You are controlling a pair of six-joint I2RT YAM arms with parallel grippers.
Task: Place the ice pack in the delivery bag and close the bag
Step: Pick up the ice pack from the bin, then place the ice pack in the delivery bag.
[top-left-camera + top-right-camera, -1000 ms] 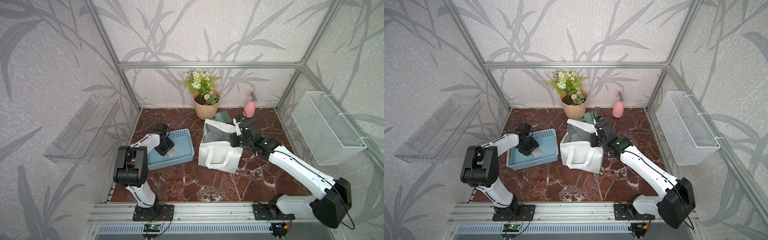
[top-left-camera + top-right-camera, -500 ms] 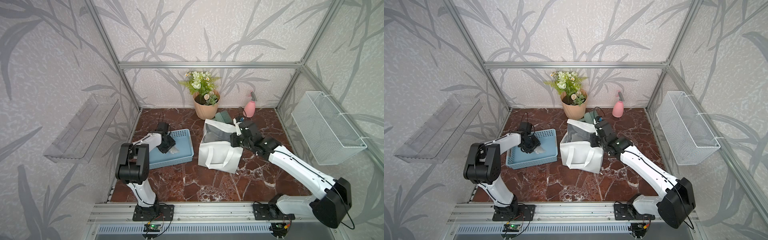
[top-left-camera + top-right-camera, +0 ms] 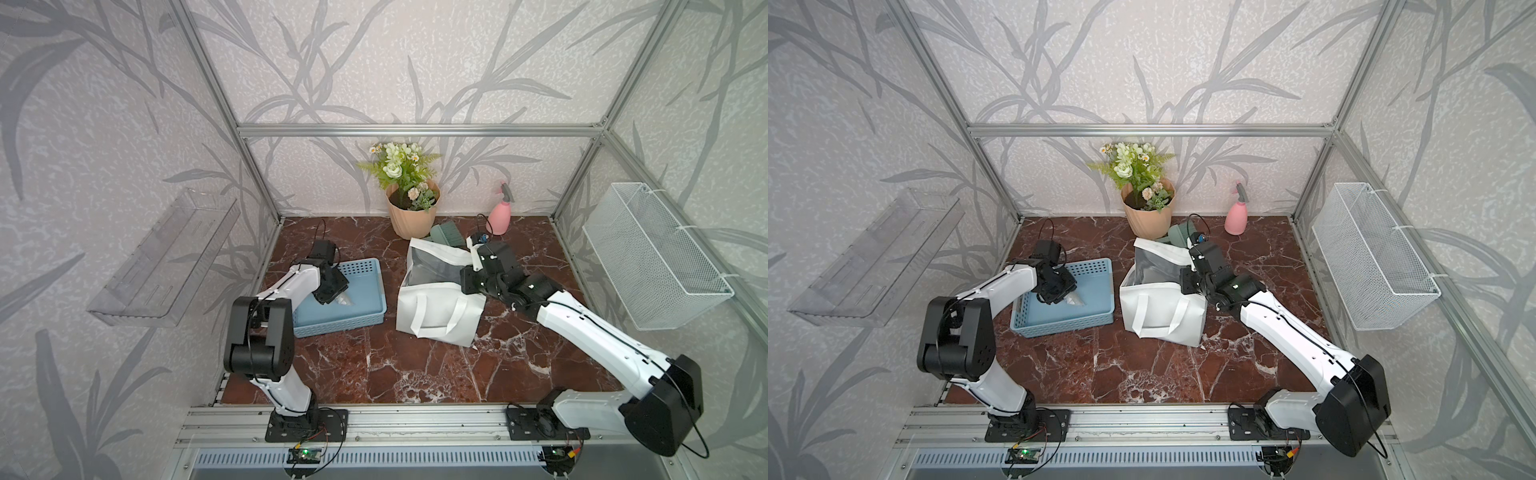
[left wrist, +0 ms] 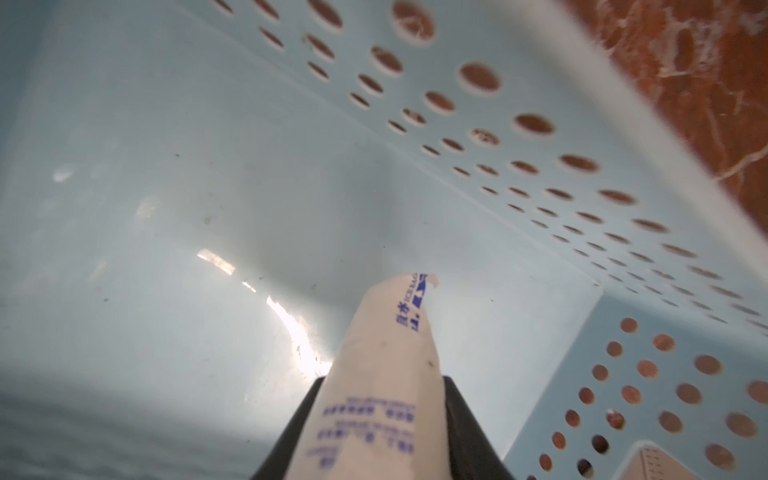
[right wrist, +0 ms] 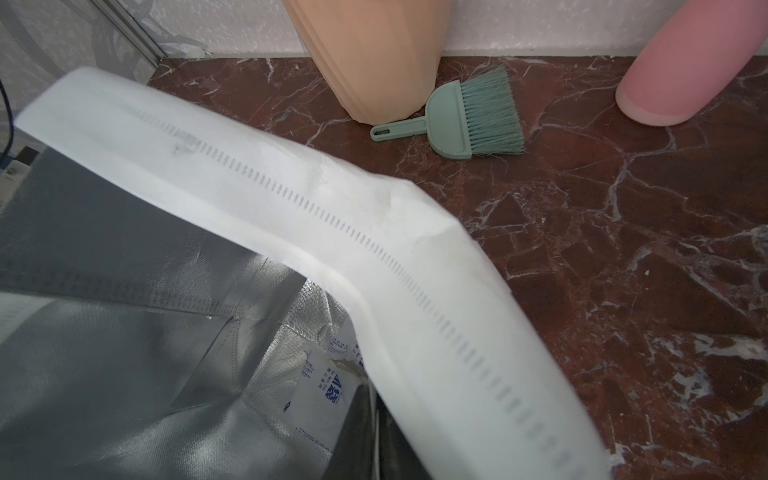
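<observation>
Observed ice pack pinched in left gripper, inside blue perforated basket. Noted left arm folded, wrist angled down into basket; right gripper clamped shut on delivery bag rim beside basket.

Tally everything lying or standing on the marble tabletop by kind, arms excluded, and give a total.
Soft whitish blue-printed ice pack: 2
White fabric foil-lined delivery bag: 1
Blue perforated plastic basket: 1
Peach pot of flowers: 1
Pink spray bottle: 1
Green hand brush: 1
Total: 7
</observation>
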